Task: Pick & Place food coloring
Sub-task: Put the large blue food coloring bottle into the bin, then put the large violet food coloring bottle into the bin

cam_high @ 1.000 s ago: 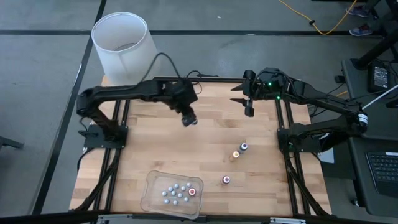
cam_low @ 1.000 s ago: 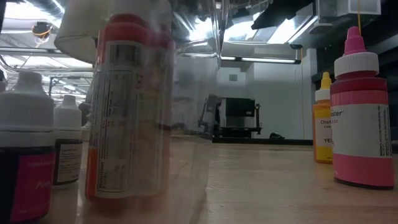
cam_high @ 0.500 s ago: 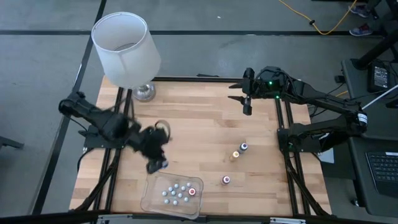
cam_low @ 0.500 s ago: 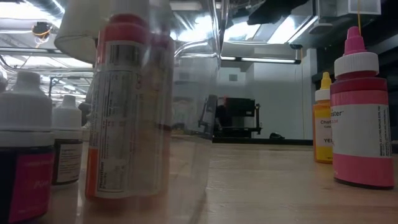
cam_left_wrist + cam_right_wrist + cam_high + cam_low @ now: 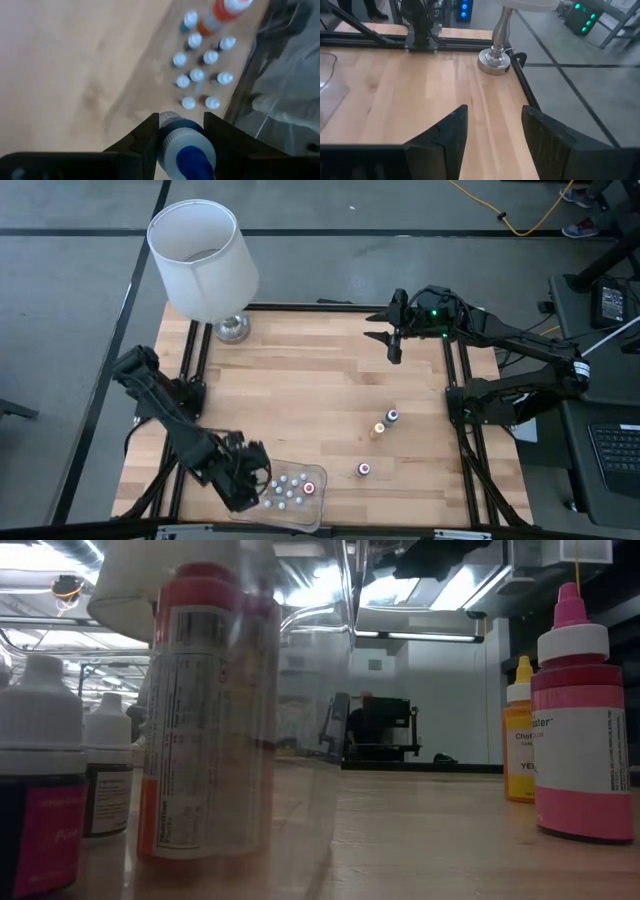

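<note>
Holding a blue bottle (image 5: 184, 152), left gripper (image 5: 181, 131) over tray (image 5: 315, 515) edge | right gripper (image 5: 491, 131) open, near far edge

Blue-capped food coloring bottle (image 5: 184, 150) above the trayed bottles (image 5: 202, 70)

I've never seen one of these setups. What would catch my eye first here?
Probably the big white lamp at the table's far left corner. Then the left tool, gripping a blue-capped bottle at the clear tray of little food coloring bottles near the front edge. The right tool hangs open over the far right side.
</note>
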`<state>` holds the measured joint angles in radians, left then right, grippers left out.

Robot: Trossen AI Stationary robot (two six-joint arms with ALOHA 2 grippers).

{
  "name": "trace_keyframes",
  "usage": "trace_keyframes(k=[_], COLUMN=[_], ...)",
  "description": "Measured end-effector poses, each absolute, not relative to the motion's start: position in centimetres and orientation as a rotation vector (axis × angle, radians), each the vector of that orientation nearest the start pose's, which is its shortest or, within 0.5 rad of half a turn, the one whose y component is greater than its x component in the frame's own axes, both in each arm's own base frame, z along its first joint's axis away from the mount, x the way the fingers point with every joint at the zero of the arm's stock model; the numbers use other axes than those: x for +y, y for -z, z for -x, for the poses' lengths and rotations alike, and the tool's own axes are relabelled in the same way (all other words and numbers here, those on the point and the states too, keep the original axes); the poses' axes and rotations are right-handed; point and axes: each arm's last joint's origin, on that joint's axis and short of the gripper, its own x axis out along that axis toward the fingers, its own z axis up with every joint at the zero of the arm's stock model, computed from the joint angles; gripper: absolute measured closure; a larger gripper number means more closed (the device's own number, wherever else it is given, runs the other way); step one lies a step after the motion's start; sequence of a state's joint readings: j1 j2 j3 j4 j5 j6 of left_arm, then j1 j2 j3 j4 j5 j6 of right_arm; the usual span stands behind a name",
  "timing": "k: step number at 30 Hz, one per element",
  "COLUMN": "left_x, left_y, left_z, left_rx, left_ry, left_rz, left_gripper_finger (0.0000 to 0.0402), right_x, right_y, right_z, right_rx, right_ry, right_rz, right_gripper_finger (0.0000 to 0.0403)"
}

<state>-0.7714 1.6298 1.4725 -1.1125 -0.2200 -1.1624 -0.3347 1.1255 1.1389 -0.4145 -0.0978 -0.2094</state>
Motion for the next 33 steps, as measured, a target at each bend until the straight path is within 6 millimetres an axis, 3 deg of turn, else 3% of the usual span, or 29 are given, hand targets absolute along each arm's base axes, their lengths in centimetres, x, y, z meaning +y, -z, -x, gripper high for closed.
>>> trace_keyframes(k=[6, 12, 20, 33], left_x=[-22.8, -22.2, -21.5, -20.5], left_y=[-25.1, -22.9, -21.7, -21.7], left_z=[-22.8, -22.1, -22.4, -23.4], left_rx=[1.145, 1.158, 1.158, 1.157], left_ry=[-0.239, -0.311, -0.315, -0.322], left_rz=[0.499, 0.484, 0.475, 0.485], left_gripper_finger=[0.0273, 0.0273, 0.0269, 0.0200], right_x=[-7.2, -6.4, -5.9, -5.9], right_y=[-36.7, -36.7, -36.6, -36.5], right_z=[-22.8, -23.1, -23.1, -23.1], right_rx=[0.412, 0.411, 0.423, 0.432], right_ry=[0.181, 0.147, 0.125, 0.122], right_rz=[0.096, 0.101, 0.105, 0.116], right_gripper_finger=[0.0215, 0.0215, 0.0215, 0.0215])
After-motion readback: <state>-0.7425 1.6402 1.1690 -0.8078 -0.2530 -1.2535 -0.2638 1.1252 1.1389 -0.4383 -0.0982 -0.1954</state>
